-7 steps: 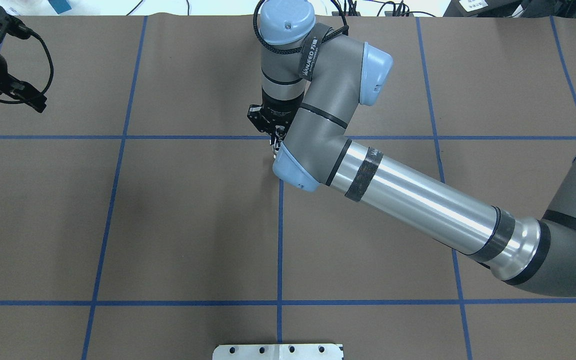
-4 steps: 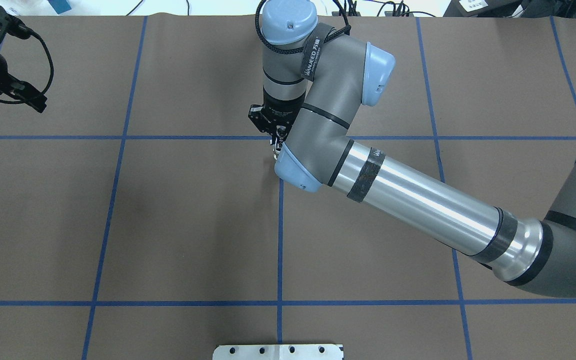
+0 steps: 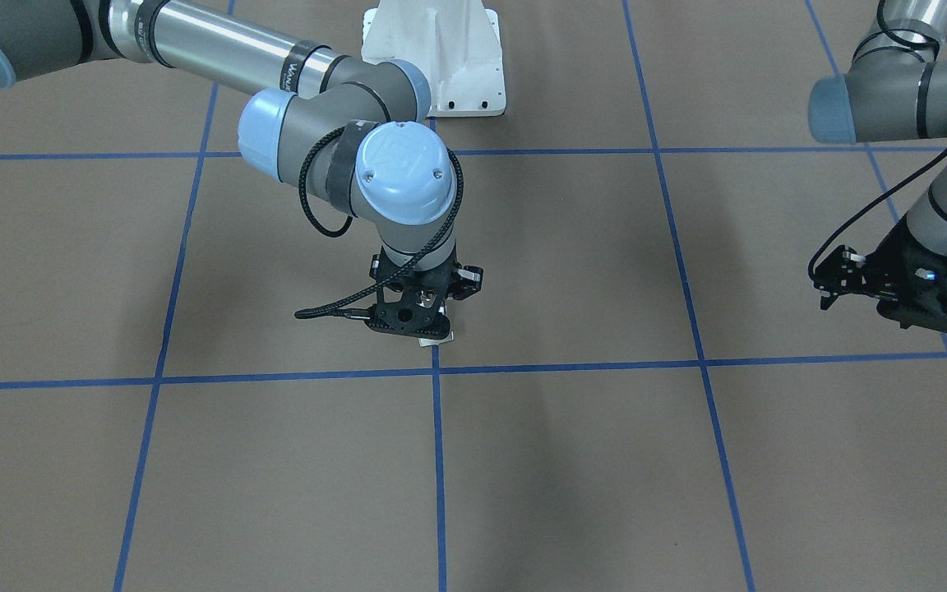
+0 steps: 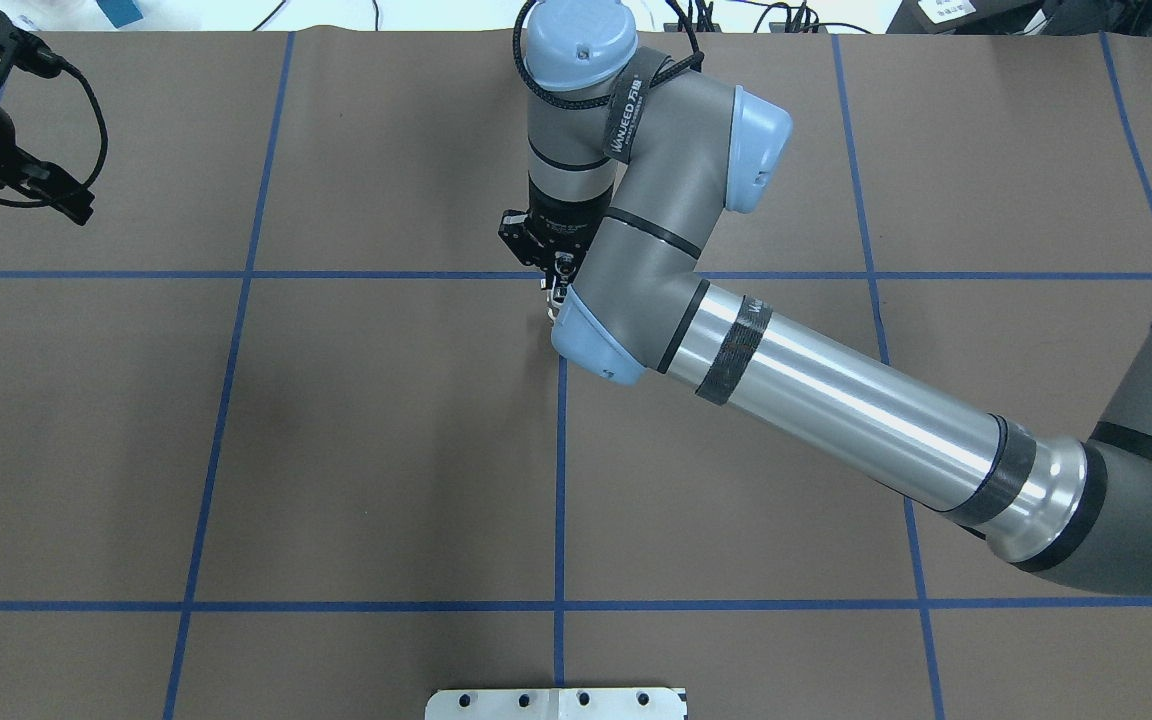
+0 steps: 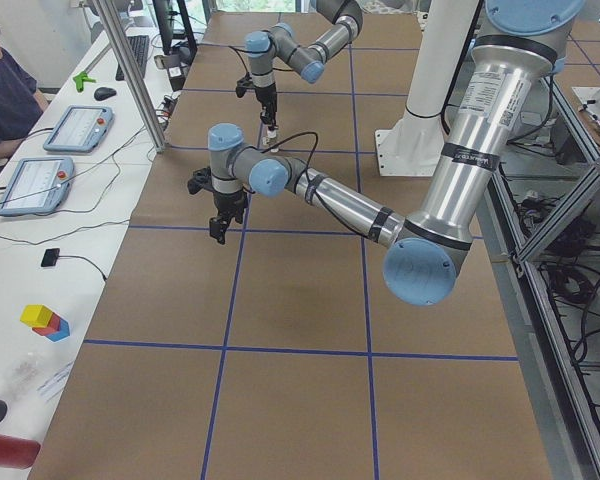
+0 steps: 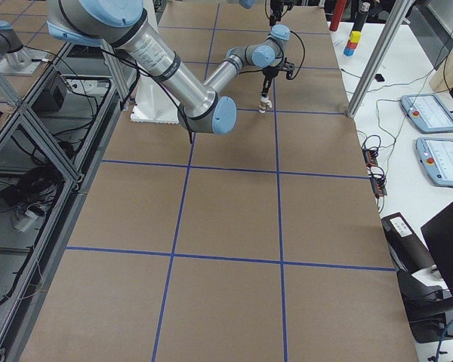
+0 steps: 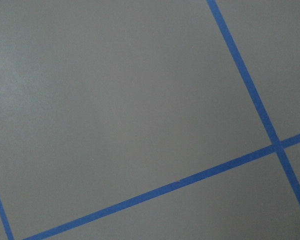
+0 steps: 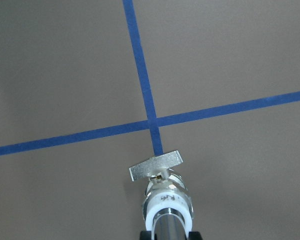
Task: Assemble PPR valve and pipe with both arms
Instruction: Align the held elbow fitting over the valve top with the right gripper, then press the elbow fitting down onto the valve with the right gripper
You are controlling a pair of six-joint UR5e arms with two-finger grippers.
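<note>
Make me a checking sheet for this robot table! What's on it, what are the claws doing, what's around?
Surface: brown table cover with a blue tape grid.
Job's things: the pipe sits in the white end of the PPR valve, metal tab lowest, over a tape crossing; contact with cover unclear.
Clutter: nothing seen besides a white pedestal.
Grippers: right gripper shut on the pipe, pointing down; left gripper apart, nothing seen in it, open or shut unclear.
Cables: right wrist cable and left wrist cable, both black.
Surroundings: a person at a side table with tablets and coloured blocks.
</note>
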